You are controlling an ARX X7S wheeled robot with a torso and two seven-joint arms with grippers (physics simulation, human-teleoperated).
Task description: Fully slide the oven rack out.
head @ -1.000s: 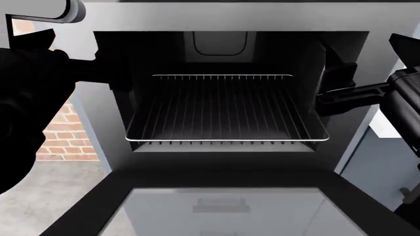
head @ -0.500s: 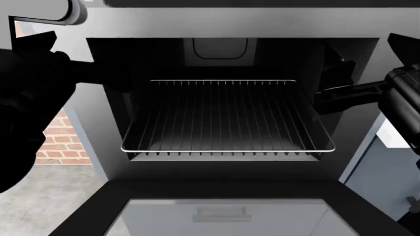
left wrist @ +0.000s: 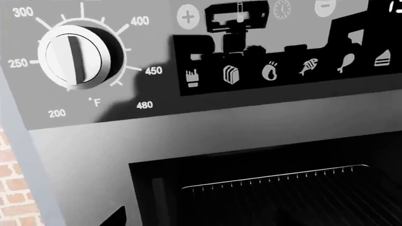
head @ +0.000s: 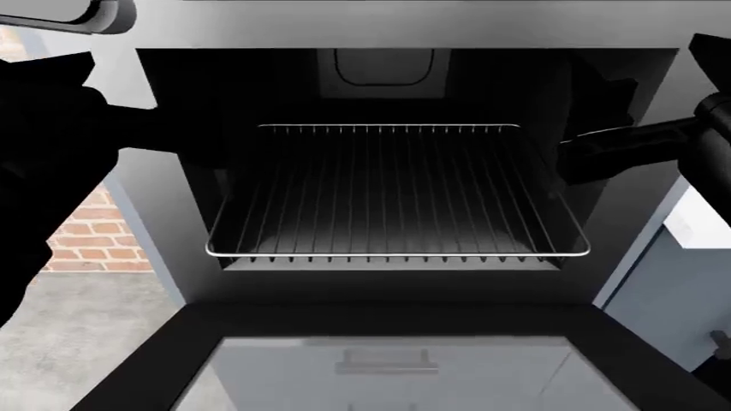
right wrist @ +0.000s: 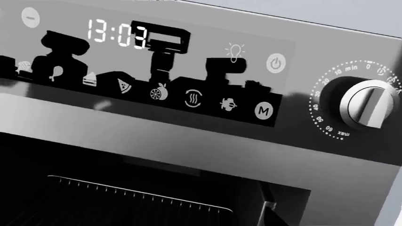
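Oven rack sits level on its runners inside the black cavity of the oven, its far rail deep in the shadow and its near rail at the mouth of the opening, just above the lowered door with its grey glass panel. Largest in the head view is the grey-silver casing, then the door lying flat toward the viewer, then the silver grid itself, nearly cavity-wide. The rack looks rigid and light, a thin-rod lattice in a thicker rounded frame; bare metal would likely be slick, and a pull taken off-centre could cock it in the side guides. The best hold appears to be the middle of the near frame rail, hooked or pinched from the front and drawn straight toward the door. The left claw reaches in at the cavity's upper left and the right claw at its right wall, both clear of the rack; whether either is apart or together cannot be told from these dark silhouettes. Wrist cameras show the temperature dial, the timer knob and the clock display above the opening.
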